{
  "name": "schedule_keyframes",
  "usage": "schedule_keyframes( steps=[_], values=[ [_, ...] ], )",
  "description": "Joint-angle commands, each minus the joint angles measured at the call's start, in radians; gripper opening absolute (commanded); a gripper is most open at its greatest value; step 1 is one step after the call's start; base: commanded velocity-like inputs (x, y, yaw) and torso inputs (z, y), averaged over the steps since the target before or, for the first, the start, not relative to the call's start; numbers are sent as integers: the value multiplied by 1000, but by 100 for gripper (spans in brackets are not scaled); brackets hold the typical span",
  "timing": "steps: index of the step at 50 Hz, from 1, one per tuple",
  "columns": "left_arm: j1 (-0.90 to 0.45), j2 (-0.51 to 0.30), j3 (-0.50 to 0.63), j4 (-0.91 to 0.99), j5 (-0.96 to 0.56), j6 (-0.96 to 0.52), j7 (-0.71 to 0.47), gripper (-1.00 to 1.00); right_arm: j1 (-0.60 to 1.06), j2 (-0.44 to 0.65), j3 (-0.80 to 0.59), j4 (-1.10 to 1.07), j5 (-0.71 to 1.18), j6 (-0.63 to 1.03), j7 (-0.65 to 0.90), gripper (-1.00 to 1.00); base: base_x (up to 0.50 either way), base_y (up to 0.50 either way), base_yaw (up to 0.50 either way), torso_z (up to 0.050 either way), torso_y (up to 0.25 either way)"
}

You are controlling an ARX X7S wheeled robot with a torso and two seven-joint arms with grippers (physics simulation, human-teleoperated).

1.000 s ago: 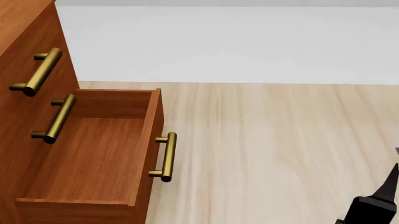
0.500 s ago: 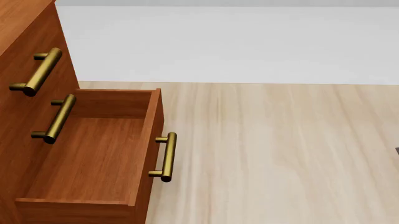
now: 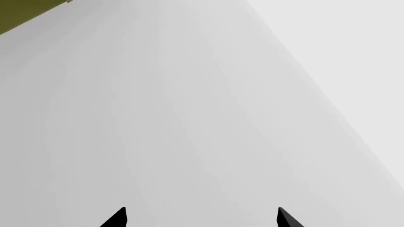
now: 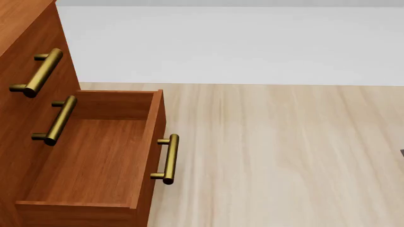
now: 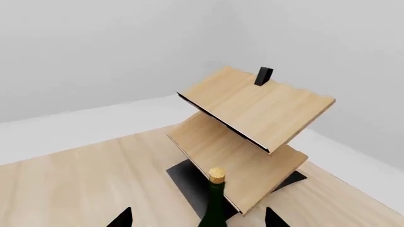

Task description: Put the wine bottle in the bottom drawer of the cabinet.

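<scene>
Now the right hand has left the head view; its tips stand apart beside the wine bottle.

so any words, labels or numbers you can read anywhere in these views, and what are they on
None can be read in any view.
wine bottle: only its cork and dark neck show between the right gripper fingertips; no label is in view.
cabinet, its open bottom drawer and the brass handles: plain, no markings.
pale wooden rack: plain boards, no text.
left gripper: faces a blank grey surface.
</scene>
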Motion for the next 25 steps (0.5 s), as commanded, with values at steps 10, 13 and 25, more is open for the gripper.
schedule_keyframes(
  steps=[10,13,25],
  values=[
    [-3,5,-6,2,-4,-1,3,100,-22,17,-161,85,-351,-94,-200,100,0,0,0,0,0],
    [-4,6,-6,-2,-4,3,4,100,-24,22,-181,100,-372,-107,-208,100,0,0,0,0,0],
    [-7,-1,5,1,14,-19,-4,100,-25,38,-214,129,-398,-129,-211,100,0,0,0,0,-40]
  ],
)
